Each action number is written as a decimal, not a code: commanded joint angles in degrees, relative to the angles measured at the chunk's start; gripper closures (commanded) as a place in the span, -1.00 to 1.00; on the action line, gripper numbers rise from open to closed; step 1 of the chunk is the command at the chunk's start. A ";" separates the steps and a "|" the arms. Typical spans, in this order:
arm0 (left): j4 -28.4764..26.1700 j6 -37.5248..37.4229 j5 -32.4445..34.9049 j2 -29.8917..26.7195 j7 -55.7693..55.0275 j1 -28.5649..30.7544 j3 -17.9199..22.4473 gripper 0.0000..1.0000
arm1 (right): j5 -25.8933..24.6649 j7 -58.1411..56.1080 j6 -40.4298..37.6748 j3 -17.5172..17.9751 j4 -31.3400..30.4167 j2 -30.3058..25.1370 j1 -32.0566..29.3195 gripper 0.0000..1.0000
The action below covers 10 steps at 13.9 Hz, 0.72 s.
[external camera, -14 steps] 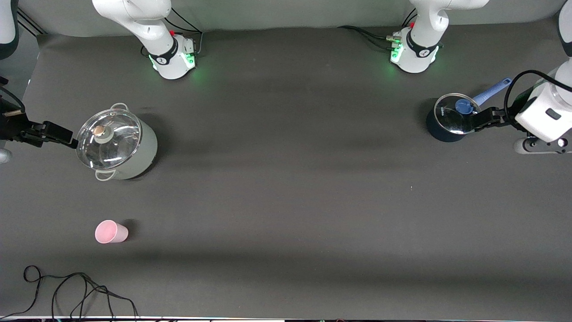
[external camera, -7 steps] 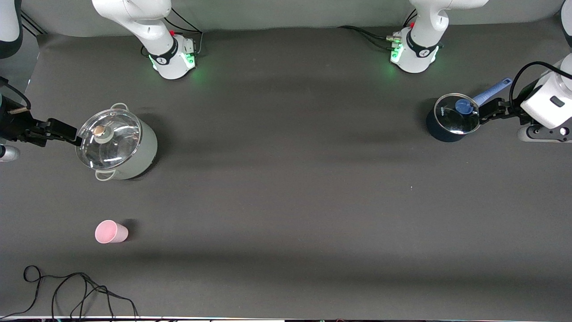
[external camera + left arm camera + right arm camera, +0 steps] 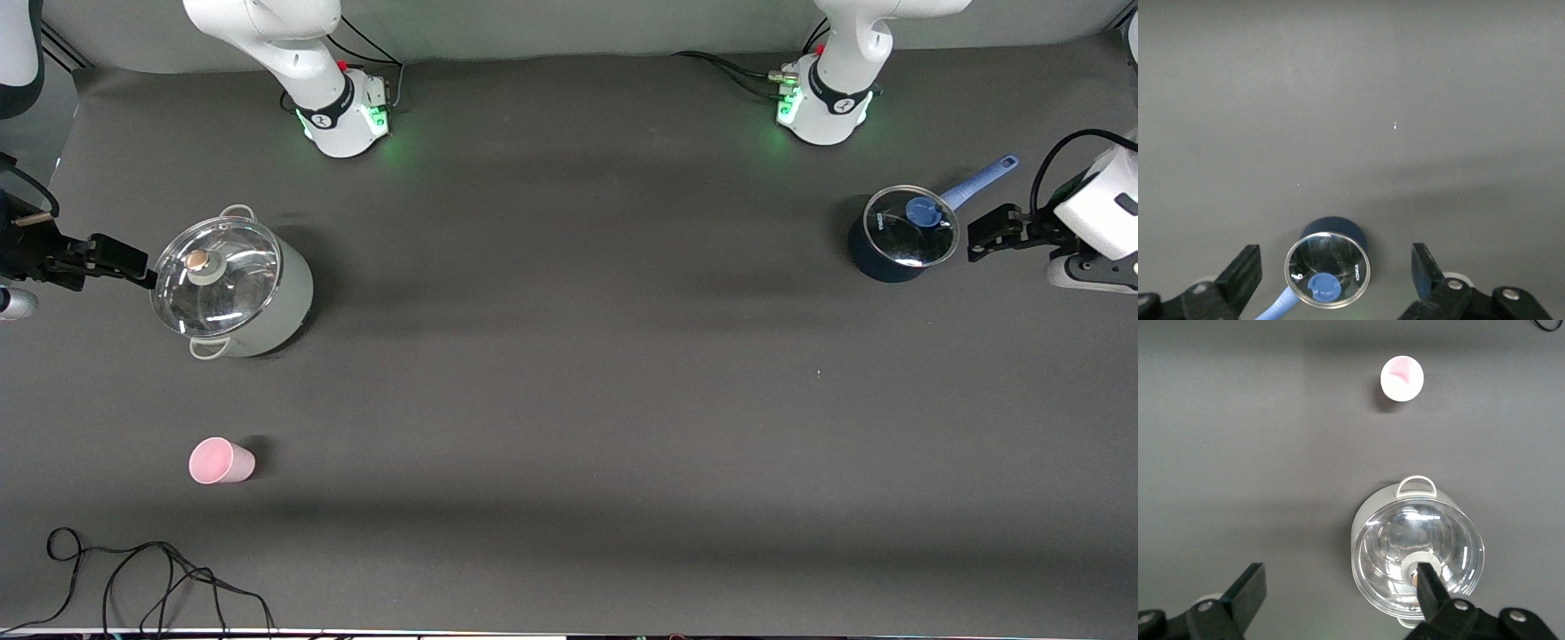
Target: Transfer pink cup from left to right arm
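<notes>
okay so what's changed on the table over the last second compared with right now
The left claw has drawn back off the blue saucepan toward its own end of the table, open and empty. The right claw shifted only slightly beside the grey pot. The pink cup and both pots stayed put.

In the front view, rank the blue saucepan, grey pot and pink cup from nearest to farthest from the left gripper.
1. Blue saucepan: right beside the open left gripper, at the left arm's end of the table.
2. Grey pot: at the right arm's end, by the open right gripper.
3. Pink cup: also at the right arm's end, nearer the front camera than the pot.
</notes>
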 commanded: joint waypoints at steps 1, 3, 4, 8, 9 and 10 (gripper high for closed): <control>4.07 0.11 -0.61 1.85 1.35 1.03 -1.02 -1.00 | -1.02 -1.32 -0.78 -0.19 0.49 -0.22 0.14 -0.99; 4.02 0.01 -0.52 2.23 1.87 0.85 -1.02 -1.00 | -0.94 -1.32 -0.78 -0.19 0.49 -0.30 0.14 -0.99; 2.71 0.54 -0.52 1.70 1.87 0.76 -1.02 -1.00 | -0.93 -1.32 -0.78 -0.19 0.49 -0.39 0.23 -0.99; 2.08 0.63 -0.61 1.70 1.87 0.94 -0.93 -1.00 | -0.76 -1.23 -0.87 -0.19 0.49 -0.39 0.31 -0.99; 1.82 0.63 -0.61 1.61 1.87 1.02 -0.93 -1.00 | -0.76 -1.23 -0.87 -0.19 0.49 -0.39 0.31 -0.99; 1.82 0.63 -0.61 1.61 1.96 1.03 -0.93 -1.00 | -0.76 -1.23 -0.87 -0.19 0.49 -0.39 0.31 -0.99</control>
